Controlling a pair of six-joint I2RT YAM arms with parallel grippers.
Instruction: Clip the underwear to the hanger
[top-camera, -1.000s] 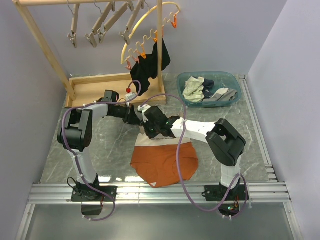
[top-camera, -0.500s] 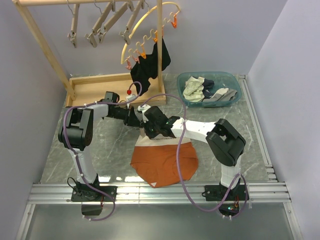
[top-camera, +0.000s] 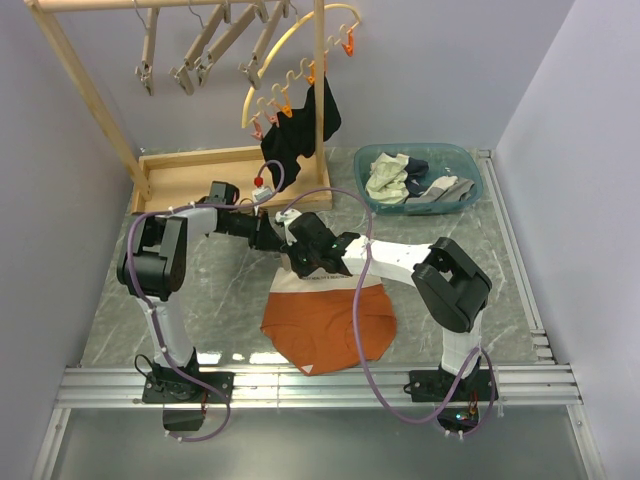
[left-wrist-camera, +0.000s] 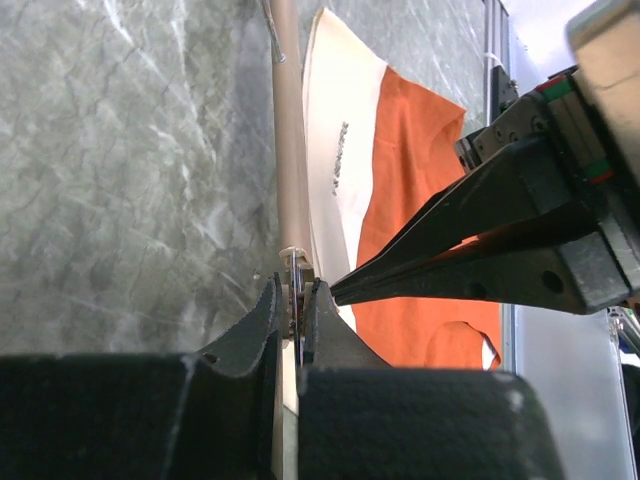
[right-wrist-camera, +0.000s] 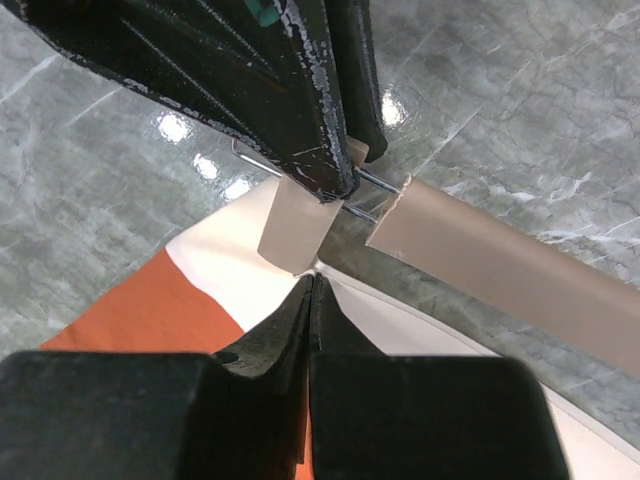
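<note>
The underwear (top-camera: 320, 330) lies flat on the desk (top-camera: 200, 300), toward its near edge, with the hanger (left-wrist-camera: 288, 150) laid along the waistband. My left tool (left-wrist-camera: 295, 292) is pinched on the end clip (right-wrist-camera: 292, 228), probably to spread it. My right tool (right-wrist-camera: 312, 287), fully closed, noses at the waistband corner beside it.

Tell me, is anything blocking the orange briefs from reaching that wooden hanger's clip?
Nothing visible does. The right pincer holds the rust-orange briefs' off-white waistband beside the light wooden bar hanger's end clip, which the left pincer grips.
</note>
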